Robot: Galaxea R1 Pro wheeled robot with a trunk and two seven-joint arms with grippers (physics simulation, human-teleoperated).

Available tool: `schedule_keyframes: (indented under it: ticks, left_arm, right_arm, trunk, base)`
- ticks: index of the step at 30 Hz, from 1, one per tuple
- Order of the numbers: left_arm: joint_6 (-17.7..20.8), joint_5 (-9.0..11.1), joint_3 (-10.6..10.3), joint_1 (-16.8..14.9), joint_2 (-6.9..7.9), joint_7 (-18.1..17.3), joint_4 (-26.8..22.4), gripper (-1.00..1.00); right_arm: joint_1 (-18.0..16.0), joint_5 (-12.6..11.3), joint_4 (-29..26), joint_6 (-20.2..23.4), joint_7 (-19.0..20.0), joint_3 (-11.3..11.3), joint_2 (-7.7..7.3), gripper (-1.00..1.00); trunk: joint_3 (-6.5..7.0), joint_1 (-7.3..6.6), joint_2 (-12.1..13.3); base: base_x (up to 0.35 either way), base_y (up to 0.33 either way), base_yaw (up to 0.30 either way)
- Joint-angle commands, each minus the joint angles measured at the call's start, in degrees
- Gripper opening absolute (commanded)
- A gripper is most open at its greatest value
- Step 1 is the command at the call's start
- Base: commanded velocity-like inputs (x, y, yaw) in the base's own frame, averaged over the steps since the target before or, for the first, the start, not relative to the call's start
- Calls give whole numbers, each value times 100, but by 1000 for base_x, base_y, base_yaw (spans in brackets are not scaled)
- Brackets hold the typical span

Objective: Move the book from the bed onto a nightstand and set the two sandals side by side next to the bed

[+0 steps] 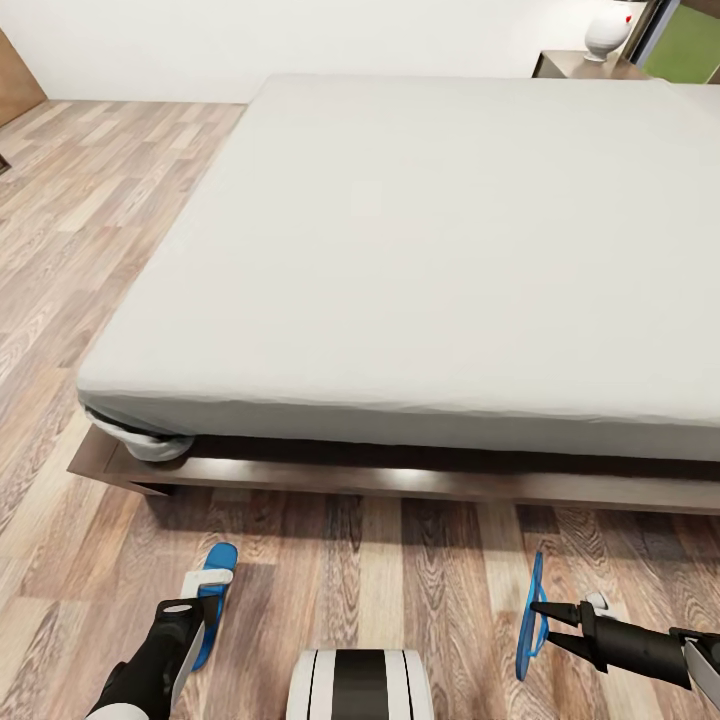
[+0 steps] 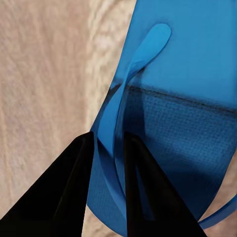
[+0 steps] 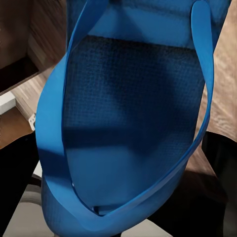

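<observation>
Up close, left hand (image 2: pixel 107 148) pinching sandal strap (image 2: pixel 123 94); overhead, bed (image 1: pixel 420 250) beyond

Black arms; white trunk (image 1: pixel 360 685) with 1 black stripe.

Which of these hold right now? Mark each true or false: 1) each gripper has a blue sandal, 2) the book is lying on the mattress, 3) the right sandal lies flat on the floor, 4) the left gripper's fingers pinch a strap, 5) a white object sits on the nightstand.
1) True. The left gripper is on the left sandal and the right gripper on the right sandal.
2) False. The visible part of the mattress shows no book.
3) False. It is turned on edge in the right gripper.
4) True. In the left wrist view the fingers close on the strap.
5) True. A white object stands on the nightstand beyond the bed.
</observation>
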Motion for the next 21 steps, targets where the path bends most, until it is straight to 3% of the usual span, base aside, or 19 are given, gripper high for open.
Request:
schedule_keyframes:
  ticks: [1, 4, 10, 21]
  left_arm:
    - [28, -36, 20, -1, -6, 5, -10, -100]
    - [28, -34, 20, -1, -6, 5, -10, -100]
    - [28, -32, 20, -1, -6, 5, -10, -100]
    - [28, -36, 20, -1, -6, 5, -6, -100]
  right_arm:
    - [-1, -2, 0, 38, 11, -13, 0, -100]
    - [-1, -2, 0, 38, 11, -11, 0, -100]
    - [-1, -2, 0, 39, 11, -12, 1, -100]
    - [-1, -2, 0, 39, 11, -13, 1, -100]
  trunk:
    - [-3, -1, -1]
    - [-3, -1, -1]
    - [-136, 15, -9]
    - [-136, 15, -9]
  base:
    - [0, 0, 0]
    - [0, 0, 0]
    - [0, 0, 0]
    - [0, 0, 0]
